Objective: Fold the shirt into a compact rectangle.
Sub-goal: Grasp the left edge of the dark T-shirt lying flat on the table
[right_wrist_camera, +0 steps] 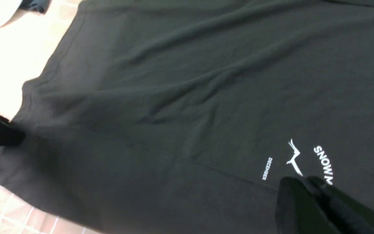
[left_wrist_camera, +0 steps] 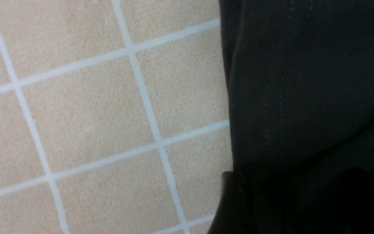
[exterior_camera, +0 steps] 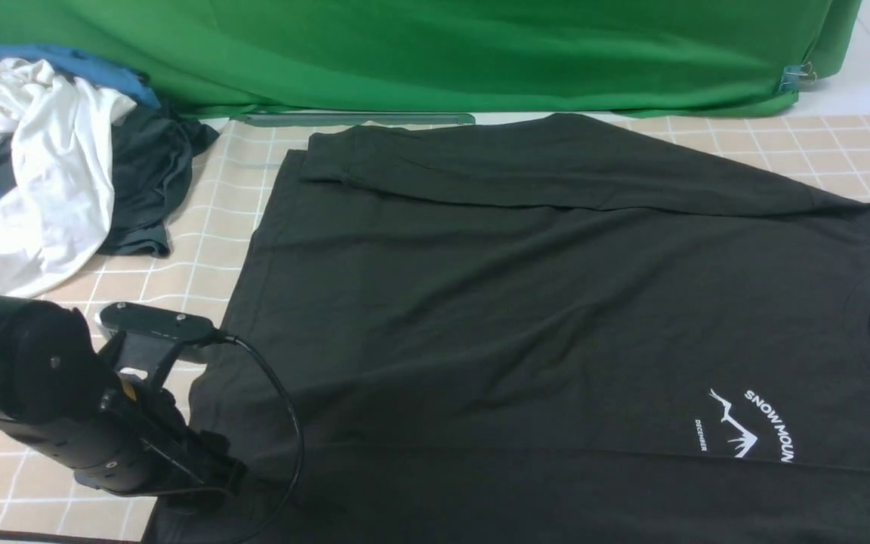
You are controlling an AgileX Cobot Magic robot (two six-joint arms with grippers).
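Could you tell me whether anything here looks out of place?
Nothing looks damaged or spilled. The shirt lies mostly flat, puckered only at its near left corner where the left gripper meets the hem. A crumpled heap of clothes sits apart at the far left.

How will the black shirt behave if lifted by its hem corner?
Likely floppy: the black shirt lies flat with soft wrinkles, so it should drape and sag rather than hold shape. Probably light, but large, so much cloth would drag. The sleeve folded across it may slip loose when pulled.

Front cam faces fwd; both wrist cams close on shirt [exterior_camera: 526, 302].
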